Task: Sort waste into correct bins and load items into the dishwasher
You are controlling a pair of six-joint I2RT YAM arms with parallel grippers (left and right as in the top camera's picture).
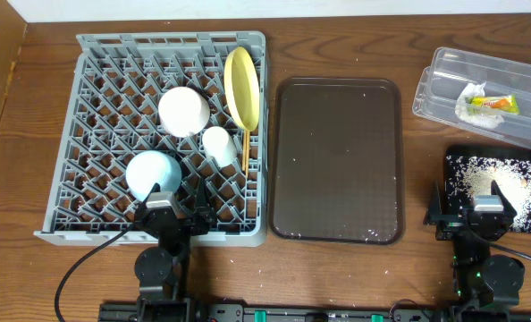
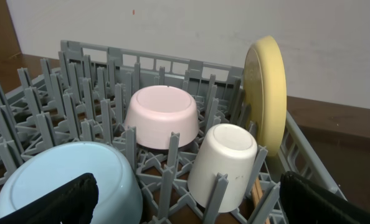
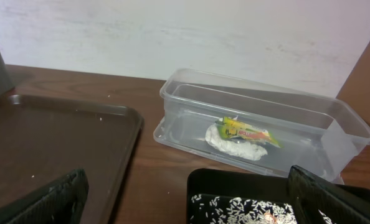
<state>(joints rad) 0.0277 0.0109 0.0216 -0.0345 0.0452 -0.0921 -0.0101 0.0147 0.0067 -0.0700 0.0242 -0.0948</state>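
Soft even indoor light, faint shadows, mild sheen on the clear tub (image 1: pixel 440 85), nearest foreground blurred in wrist views

The table (image 1: pixel 408 40) is brown grained wood. The dish rack (image 1: pixel 158 39) is matt grey plastic, the tub (image 3: pixel 185 109) clear glossy plastic. The brown tray (image 1: pixel 337 152) looks smooth; the white cup (image 2: pixel 225 162) has a soft sheen.

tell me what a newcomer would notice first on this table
The grey dish rack on the left is loaded: a yellow plate on edge at its right side, a pale pink bowl, light blue bowl and white cup upside down. A dark brown tray lies mid-table. At right, a clear tub holds a tissue and bright wrapper; the black tray in front of it is strewn with pale crumbs.
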